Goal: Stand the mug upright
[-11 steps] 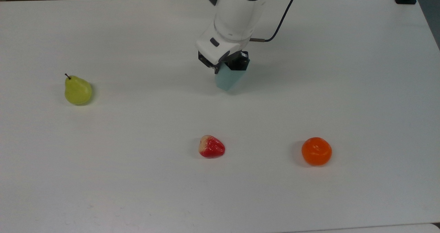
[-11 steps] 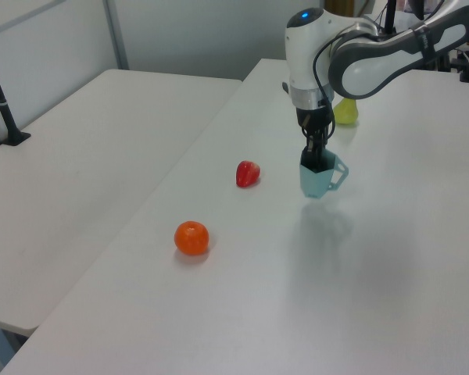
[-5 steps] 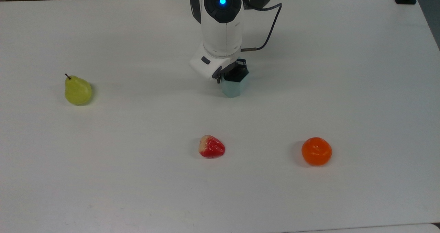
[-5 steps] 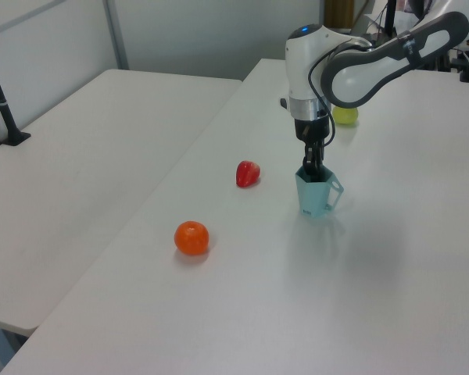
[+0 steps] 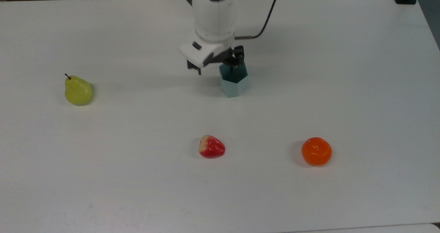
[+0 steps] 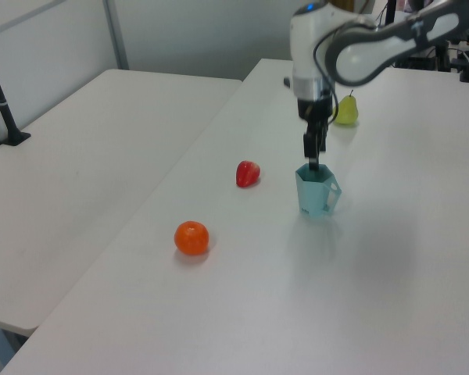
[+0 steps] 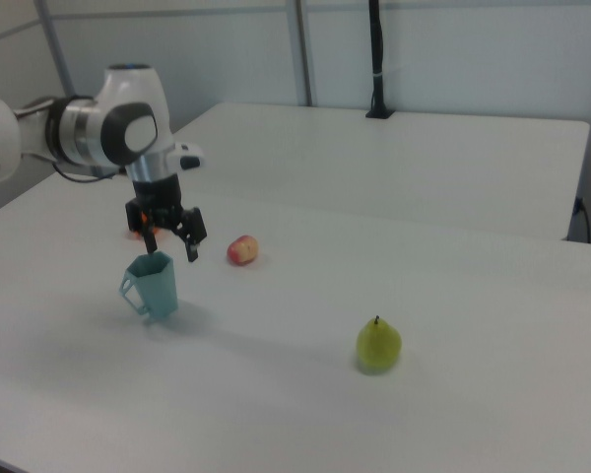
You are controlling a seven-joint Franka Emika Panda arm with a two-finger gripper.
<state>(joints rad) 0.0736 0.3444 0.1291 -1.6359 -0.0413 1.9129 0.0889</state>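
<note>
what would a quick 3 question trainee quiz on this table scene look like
1. True or false: the mug stands upright on the table.
2. In the top view, which fruit lies nearest the mug? A pear B strawberry C orange
3. Fill in: the tool is ____ above the mug's rim.

Key: 1 true. 2 B. 3 open; in the right view its fingers are spread and grip nothing.
</note>
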